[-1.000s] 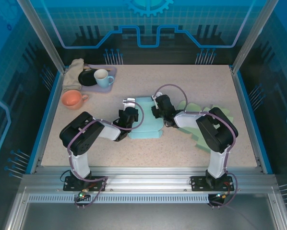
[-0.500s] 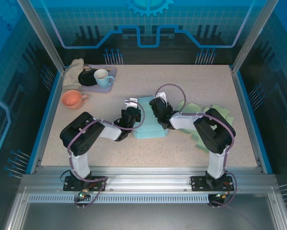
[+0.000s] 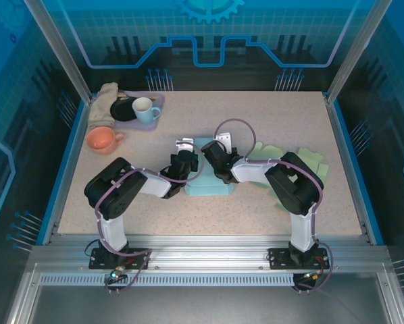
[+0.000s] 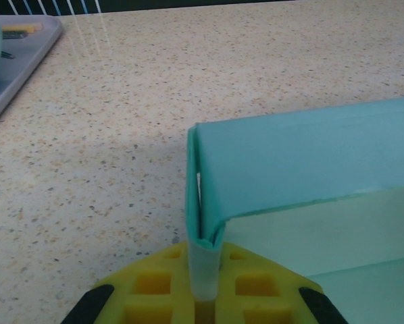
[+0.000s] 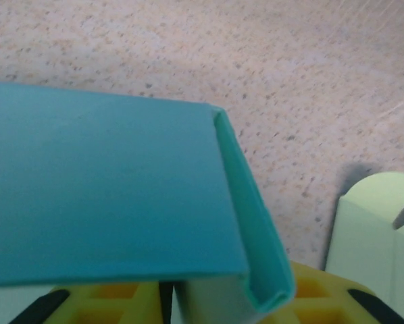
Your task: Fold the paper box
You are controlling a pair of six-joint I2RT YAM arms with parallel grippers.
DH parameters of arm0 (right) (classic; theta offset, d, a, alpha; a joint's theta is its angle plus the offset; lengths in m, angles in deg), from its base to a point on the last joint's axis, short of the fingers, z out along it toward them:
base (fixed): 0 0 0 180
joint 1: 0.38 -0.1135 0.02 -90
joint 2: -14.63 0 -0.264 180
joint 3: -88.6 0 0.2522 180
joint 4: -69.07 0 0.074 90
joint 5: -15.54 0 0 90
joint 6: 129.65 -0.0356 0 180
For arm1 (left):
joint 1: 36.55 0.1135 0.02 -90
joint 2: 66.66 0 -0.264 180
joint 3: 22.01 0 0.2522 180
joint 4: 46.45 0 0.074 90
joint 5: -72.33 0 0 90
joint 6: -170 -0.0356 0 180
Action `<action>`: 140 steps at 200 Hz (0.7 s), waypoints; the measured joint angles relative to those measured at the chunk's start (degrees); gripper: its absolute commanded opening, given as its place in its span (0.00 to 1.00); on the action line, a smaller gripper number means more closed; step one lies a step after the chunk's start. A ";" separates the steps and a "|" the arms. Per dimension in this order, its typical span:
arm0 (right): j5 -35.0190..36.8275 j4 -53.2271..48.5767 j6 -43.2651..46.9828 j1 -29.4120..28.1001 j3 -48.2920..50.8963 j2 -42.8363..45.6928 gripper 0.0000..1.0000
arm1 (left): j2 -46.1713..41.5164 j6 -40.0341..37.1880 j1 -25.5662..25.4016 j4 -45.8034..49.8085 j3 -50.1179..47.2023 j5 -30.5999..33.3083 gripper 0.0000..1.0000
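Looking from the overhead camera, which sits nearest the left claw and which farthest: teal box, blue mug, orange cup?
1. Teal box, clamped in the left gripper.
2. Blue mug, on the far-left tray.
3. Orange cup, near the left edge.

Bright even overhead light, soft shadow beside paper box (image 4: 303, 162), wrist views blurred up close

The black-and-white left arm (image 3: 131, 185) and right arm (image 3: 286, 177) reach inward, forearms low — wrists nearly meeting. The yellow-fingered left gripper (image 4: 203, 270) pinches the teal paper box (image 4: 303, 162) wall; the right gripper (image 3: 211, 156) straddles another edge — grip unclear.
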 measured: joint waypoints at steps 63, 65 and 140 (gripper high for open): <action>-11.15 4.44 0.52 1.51 4.04 1.31 0.35 | 0.00 -0.11 0.48 0.42 0.00 1.77 0.03; -11.23 4.52 0.52 1.53 4.04 1.33 0.34 | 0.00 -0.13 0.46 0.42 0.00 1.81 0.03; -8.41 3.85 0.70 1.68 1.62 0.68 0.27 | 0.00 -0.09 0.46 0.46 0.00 2.12 0.03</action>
